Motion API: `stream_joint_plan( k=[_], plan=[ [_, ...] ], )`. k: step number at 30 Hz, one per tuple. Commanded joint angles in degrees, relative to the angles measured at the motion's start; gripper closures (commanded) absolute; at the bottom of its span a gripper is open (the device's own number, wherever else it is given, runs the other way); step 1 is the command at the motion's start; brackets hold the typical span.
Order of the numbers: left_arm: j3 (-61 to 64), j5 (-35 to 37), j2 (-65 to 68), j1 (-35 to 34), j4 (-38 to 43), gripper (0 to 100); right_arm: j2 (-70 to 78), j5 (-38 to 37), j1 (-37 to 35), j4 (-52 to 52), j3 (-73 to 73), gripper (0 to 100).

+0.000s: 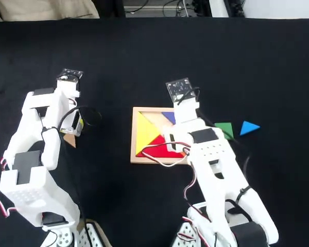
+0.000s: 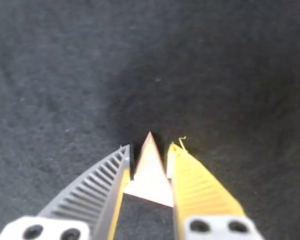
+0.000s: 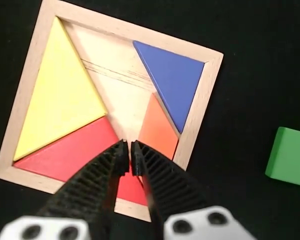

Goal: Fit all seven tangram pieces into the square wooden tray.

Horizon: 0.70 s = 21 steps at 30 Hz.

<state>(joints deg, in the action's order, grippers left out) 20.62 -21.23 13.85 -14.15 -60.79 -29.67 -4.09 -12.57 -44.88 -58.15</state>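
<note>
The square wooden tray lies mid-table with a yellow triangle, a red triangle, a blue triangle and an orange piece in it. Bare wood shows in the tray's middle. My right gripper hangs shut and empty just above the tray, where red meets orange. My left gripper is partly open around a pale wooden triangle over the black cloth, left of the tray; the piece pokes out below that arm. A green piece and a small blue triangle lie right of the tray.
Black cloth covers the whole table. The right arm's body overhangs the tray's right side and hides part of it. The green piece lies close to the tray's edge. Open cloth stretches behind the tray and between the two arms.
</note>
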Motion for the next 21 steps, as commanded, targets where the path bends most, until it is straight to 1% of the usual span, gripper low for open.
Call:
stream_joint_plan(
  k=[1,8,12,15,18,20,21],
  plan=[
    [-2.07,-0.53,0.09,0.04,-0.44,88,-2.07,-0.7,0.88,0.79,0.31,98.7],
    [-2.07,0.09,-0.35,0.4,-0.53,88,-2.07,-0.7,0.88,0.79,0.31,98.7],
    [-1.54,6.95,-6.59,-0.22,-3.52,78,-2.07,-0.7,0.88,0.79,0.31,98.7],
    [-0.84,12.22,-13.36,-0.22,-6.51,79,-2.07,-0.7,0.88,0.79,0.4,98.7],
    [4.26,17.32,-19.25,0.04,-6.86,79,-2.07,-0.7,0.88,0.62,0.48,98.6],
    [9.27,17.76,-21.8,0.57,-4.92,79,-2.07,-0.88,0.88,0.62,0.48,98.6],
    [12.0,17.14,-22.15,0.84,-2.11,79,-2.07,-1.58,0.88,0.62,0.4,98.6]
  ],
)
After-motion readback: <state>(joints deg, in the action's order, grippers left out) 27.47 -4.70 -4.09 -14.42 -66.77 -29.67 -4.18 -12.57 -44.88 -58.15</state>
